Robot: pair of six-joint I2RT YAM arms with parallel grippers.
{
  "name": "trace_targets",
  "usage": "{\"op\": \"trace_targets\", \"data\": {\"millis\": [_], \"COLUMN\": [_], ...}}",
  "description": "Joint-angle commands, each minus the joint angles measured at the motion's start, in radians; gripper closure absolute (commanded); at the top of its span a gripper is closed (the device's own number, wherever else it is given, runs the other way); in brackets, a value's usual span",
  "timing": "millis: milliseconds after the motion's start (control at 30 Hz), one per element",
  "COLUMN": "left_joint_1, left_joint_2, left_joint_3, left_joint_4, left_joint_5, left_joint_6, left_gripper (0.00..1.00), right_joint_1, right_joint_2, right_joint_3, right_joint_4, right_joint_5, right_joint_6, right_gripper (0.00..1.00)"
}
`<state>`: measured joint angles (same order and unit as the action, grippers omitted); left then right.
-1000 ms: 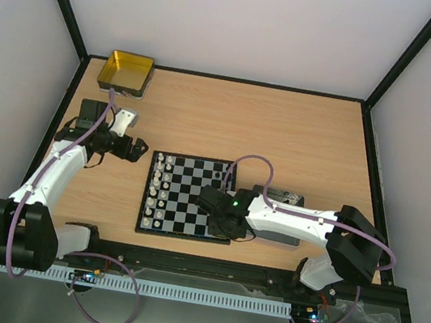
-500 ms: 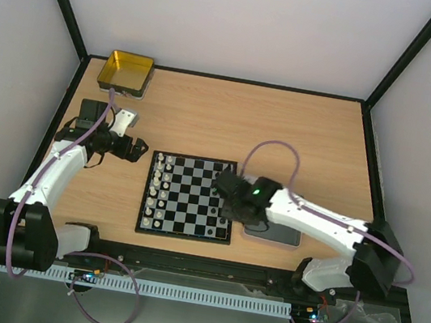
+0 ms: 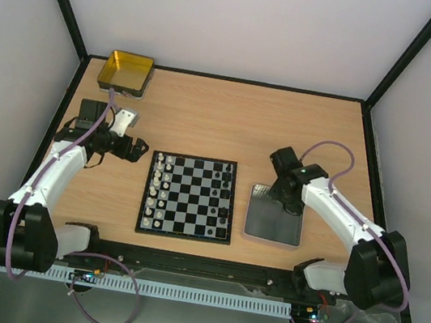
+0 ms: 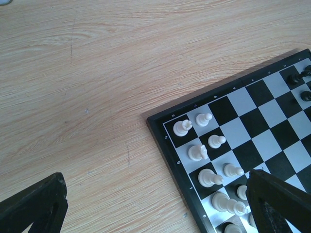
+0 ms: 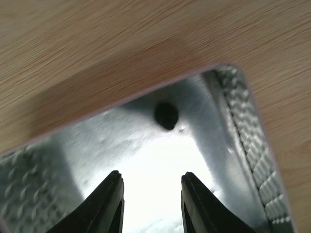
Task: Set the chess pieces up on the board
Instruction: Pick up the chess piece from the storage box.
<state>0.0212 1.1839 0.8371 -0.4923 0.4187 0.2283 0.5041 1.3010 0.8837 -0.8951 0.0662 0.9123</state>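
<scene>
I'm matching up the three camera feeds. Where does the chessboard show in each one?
Top external: the board sits just below the picture's centre.
Left wrist: one corner of it fills the lower right.
Right wrist: not in it.
Shared landmark: the white pieces lined along its edge, in both those views.

Light wooden worktop (image 3: pixel 206 115); 1 gold tin (image 3: pixel 126 71), open and rectangular, at the far left corner; 1 grey metal tray (image 3: pixel 271 224), rim textured, lying flat toward the near right.
</scene>
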Motion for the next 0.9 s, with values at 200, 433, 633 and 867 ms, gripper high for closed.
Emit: {"op": "trace_targets", "data": {"millis": [200,433,633,867], "left_joint_1": [0.003,0.0,0.0,0.0], "left_joint_2": [-0.003,-0.003,-0.007,-0.004], "left_joint_3": [0.007,0.009,0.006,0.007], "left_joint_4": [-0.015,-0.017,-0.015,-0.015], "left_joint_5": [0.025,0.023,0.019,0.018], "left_joint_6": [0.015,0.016,0.014,0.013], "left_gripper": [0.01,0.01,0.01,0.0], "right_joint_1": [-0.191,-0.2,-0.202,-0.203], "right_joint_2": [0.086,0.104,0.121,0.122], "right_joint_3": [-0.057,-0.056,-0.084,-0.121], "right_joint_4": [0.132,0.169,0.201,0.235], "right_joint_5": [-0.06,-0.067,-0.058,-0.047], "right_joint_6": [-0.117,-0.128,-0.13,-0.131], "right_gripper": [0.68,0.69,0.69,0.75]}}
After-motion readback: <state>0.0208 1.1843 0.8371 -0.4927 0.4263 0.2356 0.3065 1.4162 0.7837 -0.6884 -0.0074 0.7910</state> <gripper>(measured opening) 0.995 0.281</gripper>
